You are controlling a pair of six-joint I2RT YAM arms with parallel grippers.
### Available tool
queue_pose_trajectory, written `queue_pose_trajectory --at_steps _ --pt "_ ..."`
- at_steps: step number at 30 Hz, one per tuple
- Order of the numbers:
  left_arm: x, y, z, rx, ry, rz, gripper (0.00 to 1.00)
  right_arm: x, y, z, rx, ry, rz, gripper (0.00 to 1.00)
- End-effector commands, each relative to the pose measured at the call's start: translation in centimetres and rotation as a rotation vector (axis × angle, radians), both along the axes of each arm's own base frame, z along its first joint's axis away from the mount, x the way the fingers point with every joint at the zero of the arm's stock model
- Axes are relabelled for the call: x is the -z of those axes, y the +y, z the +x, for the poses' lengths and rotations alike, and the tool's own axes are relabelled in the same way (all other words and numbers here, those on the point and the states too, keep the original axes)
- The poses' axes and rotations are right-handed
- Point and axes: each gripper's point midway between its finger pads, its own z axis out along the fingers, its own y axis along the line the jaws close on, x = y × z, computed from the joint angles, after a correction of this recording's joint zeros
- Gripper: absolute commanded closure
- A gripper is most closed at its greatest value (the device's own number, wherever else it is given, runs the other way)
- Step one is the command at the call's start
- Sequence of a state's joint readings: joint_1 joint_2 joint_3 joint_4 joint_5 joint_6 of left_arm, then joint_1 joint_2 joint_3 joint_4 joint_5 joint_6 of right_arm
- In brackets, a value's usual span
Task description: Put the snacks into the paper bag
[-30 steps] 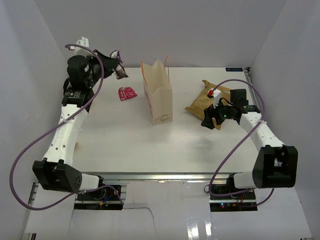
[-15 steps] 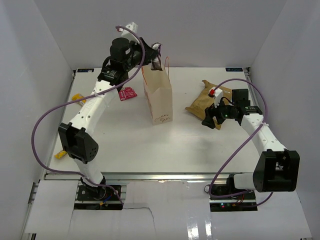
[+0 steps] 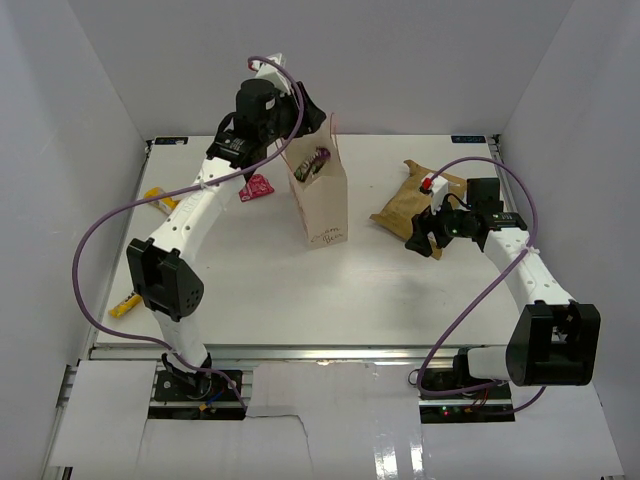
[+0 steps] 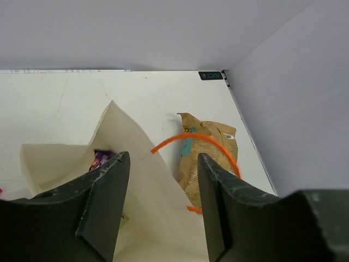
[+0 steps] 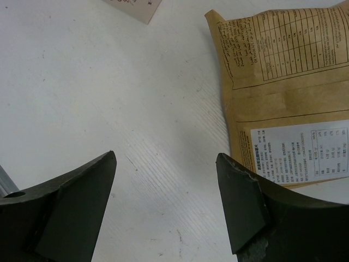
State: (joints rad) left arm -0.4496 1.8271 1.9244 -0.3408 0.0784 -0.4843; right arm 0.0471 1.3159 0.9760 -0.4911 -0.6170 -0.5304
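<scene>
The cream paper bag [image 3: 325, 205] stands upright mid-table with orange cord handles [image 4: 202, 136]. My left gripper [image 3: 308, 135] hangs open just above its mouth, nothing between the fingers [image 4: 106, 202]. A dark purple packet [image 3: 318, 160] lies inside the bag's opening [image 4: 101, 160], with a bit of green wrapper [image 4: 124, 220] deeper down. A red packet [image 3: 257, 187] lies left of the bag. Two yellow wrappers [image 3: 155, 197] [image 3: 125, 305] lie near the left edge. The brown-gold pouch [image 3: 410, 205] lies right of the bag. My right gripper [image 3: 425, 235] hovers open at the pouch's near edge [image 5: 283, 82], over bare table.
White walls close in the table on the left, back and right. The left arm [image 3: 190, 215] arches across the left half of the table over the red packet. A small red-and-white object [image 3: 430, 185] is part of the right arm's wrist, above the pouch.
The left arm swung from the far left corner to above the bag, carrying the dark packet. Its jaws opened and the packet dropped into the bag's mouth. The right arm stayed put.
</scene>
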Motion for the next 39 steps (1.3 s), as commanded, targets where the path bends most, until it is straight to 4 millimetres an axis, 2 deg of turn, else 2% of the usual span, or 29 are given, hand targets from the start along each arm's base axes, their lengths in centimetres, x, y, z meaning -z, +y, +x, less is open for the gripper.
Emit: queue_pose_trajectory --at_steps 1,5,10,11,12,13,14,15,16,17,18,19,20,22,23,24,25,26,27,28,29,32,33,35,36,37,38,39 --pt "-2.8 0.2 -0.4 -0.010 -0.055 -0.010 0.37 -1.3 0.3 0.7 -0.011 -0.040 0.018 0.20" --pt "-3.9 0.3 -0.4 -0.012 -0.071 -0.011 0.29 -1.4 0.3 0.7 -0.011 -0.044 0.018 0.20" --pt "-8.5 1.8 -1.5 -0.047 -0.175 -0.001 0.24 -1.3 -0.1 1.2 0.042 -0.019 0.019 0.20" --pt "-9.2 2.6 -1.6 -0.081 -0.193 0.013 0.22 -1.8 -0.3 1.9 0.080 -0.012 0.022 0.20" --pt "-8.9 3.2 -1.9 -0.090 -0.204 0.054 0.18 -1.2 -0.7 2.6 0.133 0.027 0.019 0.20" --pt "-10.2 4.2 -3.0 -0.114 -0.231 0.054 0.17 -1.0 -1.3 3.4 0.250 0.088 0.026 0.20" --pt "-10.2 5.7 -3.2 -0.177 -0.232 0.074 0.15 -1.9 -1.6 4.4 0.307 0.106 0.038 0.21" --pt "-10.0 6.6 -3.7 -0.207 -0.231 0.089 0.14 -0.9 -1.8 5.1 0.361 0.174 0.037 0.21" --pt "-9.6 7.6 -4.3 -0.238 -0.225 0.108 0.12 -0.8 -2.0 5.6 0.413 0.214 0.041 0.21" --pt "-8.0 9.1 -5.7 -0.271 -0.198 0.130 0.11 -1.9 -1.7 6.1 0.451 0.258 0.069 0.22" --pt "-6.9 10.6 -6.2 -0.327 -0.180 0.150 0.10 -1.2 -1.7 6.7 0.482 0.303 0.076 0.22" --pt "-5.7 11.4 -6.9 -0.352 -0.158 0.159 0.07 -1.5 -1.8 7.2 0.524 0.318 0.094 0.21" --pt "-2.9 12.8 -8.6 -0.374 -0.110 0.182 0.07 -1.9 -1.5 7.6 0.572 0.347 0.130 0.21" --pt "0.3 14.4 -10.4 -0.416 -0.043 0.201 0.06 -3.1 -1.2 9.0 0.621 0.351 0.174 0.20" --pt "2.9 15.4 -12.1 -0.435 0.012 0.189 0.06 -3.6 -0.1 9.1 0.570 0.334 0.173 0.20" --pt "4.3 15.9 -13.1 -0.451 0.044 0.185 0.05 -4.6 0.9 9.7 0.494 0.275 0.157 0.19" --pt "5.9 16.7 -14.1 -0.472 0.082 0.186 0.05 -5.3 3.1 9.1 0.335 0.239 0.157 0.19" --pt "9.0 17.1 -15.2 -0.492 0.150 0.175 0.05 -5.8 5.8 7.6 0.122 0.187 0.126 0.18" --pt "8.9 17.7 -16.6 -0.504 0.150 0.140 0.05 -5.6 6.4 6.0 -0.132 0.093 0.009 0.15" --pt "10.2 18.1 -17.5 -0.526 0.191 0.109 0.04 -5.3 7.7 4.9 -0.260 0.055 -0.034 0.14" --pt "12.2 18.4 -18.4 -0.537 0.235 0.112 0.04 -5.0 7.6 4.9 -0.400 -0.059 -0.113 0.14" --pt "13.7 18.9 -20.4 -0.562 0.284 0.041 0.04 -2.6 6.5 5.9 -0.535 -0.208 -0.258 0.18" --pt "14.5 19.1 -21.1 -0.566 0.298 0.030 0.04 -1.7 5.7 6.8 -0.637 -0.303 -0.361 0.19" --pt "15.2 19.1 -21.6 -0.569 0.316 0.013 0.03 0.2 5.0 7.3 -0.735 -0.348 -0.430 0.21" --pt "15.6 19.2 -21.8 -0.573 0.327 0.006 0.03 0.6 4.9 8.0 -0.784 -0.392 -0.461 0.21" --pt "15.6 19.1 -21.9 -0.572 0.328 0.000 0.03 0.1 4.9 8.8 -0.801 -0.417 -0.467 0.21" --pt "15.6 19.0 -21.9 -0.568 0.331 -0.002 0.03 1.2 4.9 9.5 -0.824 -0.404 -0.468 0.21" --pt "15.8 19.0 -21.9 -0.566 0.335 0.000 0.03 1.3 5.0 10.0 -0.833 -0.409 -0.471 0.21"
